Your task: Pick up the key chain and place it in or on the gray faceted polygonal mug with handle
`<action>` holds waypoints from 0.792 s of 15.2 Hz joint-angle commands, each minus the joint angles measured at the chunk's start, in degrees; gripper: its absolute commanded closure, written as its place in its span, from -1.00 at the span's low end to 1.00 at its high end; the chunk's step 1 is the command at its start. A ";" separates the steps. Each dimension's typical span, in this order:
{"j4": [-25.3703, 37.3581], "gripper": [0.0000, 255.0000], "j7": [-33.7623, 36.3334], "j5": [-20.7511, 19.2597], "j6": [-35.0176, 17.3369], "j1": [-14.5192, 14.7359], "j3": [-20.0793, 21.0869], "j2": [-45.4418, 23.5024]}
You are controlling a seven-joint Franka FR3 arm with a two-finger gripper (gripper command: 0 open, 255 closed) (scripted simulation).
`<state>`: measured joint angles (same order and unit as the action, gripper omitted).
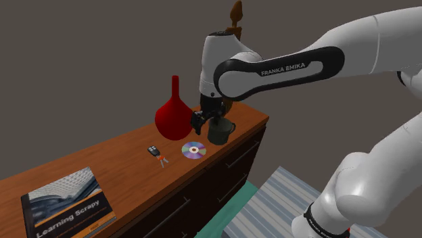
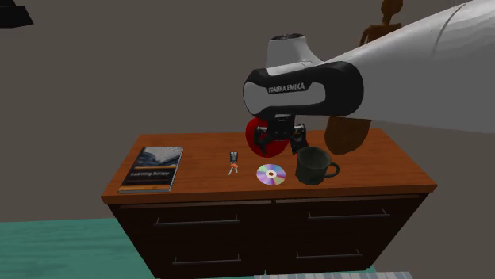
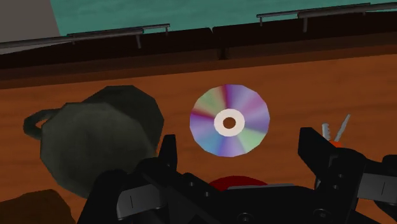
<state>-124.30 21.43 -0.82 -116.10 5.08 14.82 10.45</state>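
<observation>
The key chain (image 1: 157, 153) (image 2: 233, 162), a small black fob with silver keys and a red bit, lies on the brown wooden dresser top (image 1: 101, 159). In the wrist view its keys (image 3: 335, 131) peek out beside one fingertip. The faceted dark grey-green mug with handle (image 1: 220, 130) (image 2: 314, 166) (image 3: 95, 143) stands upright near the dresser's end. My gripper (image 1: 201, 122) (image 2: 284, 143) (image 3: 242, 153) hovers open above the dresser, between the mug and the key chain, with nothing between its fingers.
A shiny disc (image 1: 194, 149) (image 2: 270, 174) (image 3: 229, 119) lies flat between key chain and mug. A red vase (image 1: 173, 115) stands behind my gripper. A book (image 1: 67, 203) (image 2: 153, 168) lies at the far end. A brown wooden figure (image 2: 347, 135) stands behind the mug.
</observation>
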 commanded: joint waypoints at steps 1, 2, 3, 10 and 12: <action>2.22 -1.00 2.19 -0.81 -1.67 0.55 1.31 -4.07; 3.42 -1.00 3.18 -1.31 -2.33 0.84 1.82 -6.05; 4.70 -1.00 4.18 -1.87 -2.94 1.14 2.31 -8.05; 15.70 -1.00 10.96 -6.77 -5.43 4.41 4.35 -22.63; 19.55 -1.00 12.64 -8.24 -5.55 5.74 4.47 -26.94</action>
<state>-106.58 33.14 -8.29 -121.46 10.17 19.20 -14.31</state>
